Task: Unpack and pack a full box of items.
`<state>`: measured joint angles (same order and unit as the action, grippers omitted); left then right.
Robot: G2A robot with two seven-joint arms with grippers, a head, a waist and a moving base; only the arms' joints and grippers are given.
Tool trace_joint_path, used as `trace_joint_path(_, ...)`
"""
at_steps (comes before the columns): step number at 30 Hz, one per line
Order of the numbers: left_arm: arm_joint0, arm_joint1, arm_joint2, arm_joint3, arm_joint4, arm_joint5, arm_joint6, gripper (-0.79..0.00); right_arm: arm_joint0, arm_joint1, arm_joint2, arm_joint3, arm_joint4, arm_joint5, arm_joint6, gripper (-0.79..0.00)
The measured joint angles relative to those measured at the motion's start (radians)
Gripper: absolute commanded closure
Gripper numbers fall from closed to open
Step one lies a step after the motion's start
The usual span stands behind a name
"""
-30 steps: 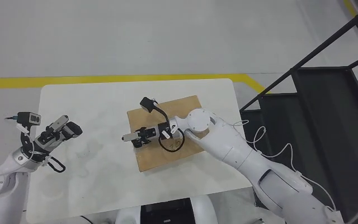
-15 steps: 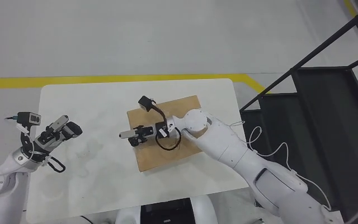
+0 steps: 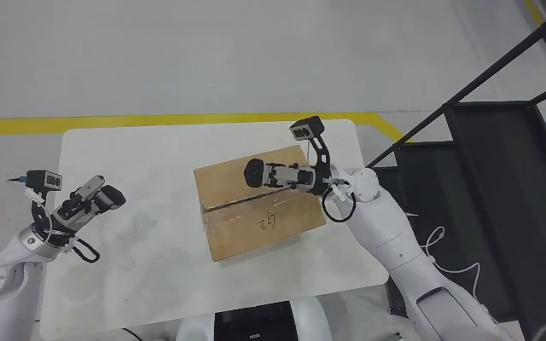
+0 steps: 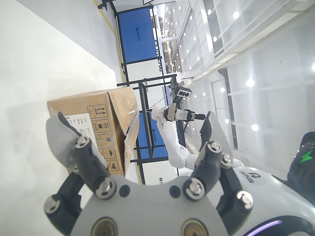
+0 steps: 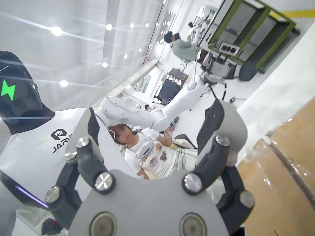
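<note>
A white counter (image 3: pixel 136 153) with rounded corners carries one closed brown cardboard box (image 3: pixel 256 217), set at a slight angle near the middle, a little toward the robot's right.

The right arm comes in from the right side of the counter and stretches level over the far half of the box. Its right end effector (image 3: pixel 252 172) points toward the robot's left, above the box lid. The two fingers are spread wide with nothing between them. From the left wrist view it seems to hang clear of the lid rather than touch it, though the top view alone does not settle that.

The left arm is bent at the left edge of the counter, well apart from the box. The left end effector (image 3: pixel 104 196) points toward the box, its fingers also spread wide and holding nothing.

Clear tape (image 5: pixel 260 163) runs along the seam of the lid and down one end of the box. A handwritten mark (image 3: pixel 266 223) sits on the lid, near the edge closest to the robot. A white label (image 4: pixel 98 128) beside rows of small handling symbols covers part of one side of the box.

The floor (image 3: pixel 256 51) is pale grey with a yellow line (image 3: pixel 171 122) running just past the far edge of the counter. Dark metal stairs (image 3: pixel 478 170) stand to the right. Blue panels (image 4: pixel 137 37) in dark frames show behind the box in the left wrist view.
</note>
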<state>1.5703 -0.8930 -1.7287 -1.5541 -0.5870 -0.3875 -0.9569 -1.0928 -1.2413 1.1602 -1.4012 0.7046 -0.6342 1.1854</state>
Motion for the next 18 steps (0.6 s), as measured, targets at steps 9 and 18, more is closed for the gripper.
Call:
trace_joint_path(9,0.000,0.000,0.000,0.000,0.000,0.000,0.000,-0.785,-0.116,0.018,0.117,-0.015,-0.047,-0.057,-0.169,-0.785)
trace_joint_path(18,0.000,0.000,0.000,0.000,0.000,0.000,0.000,-0.785,-0.115,0.017,0.117,-0.010,-0.051,-0.060,-0.175,-0.785)
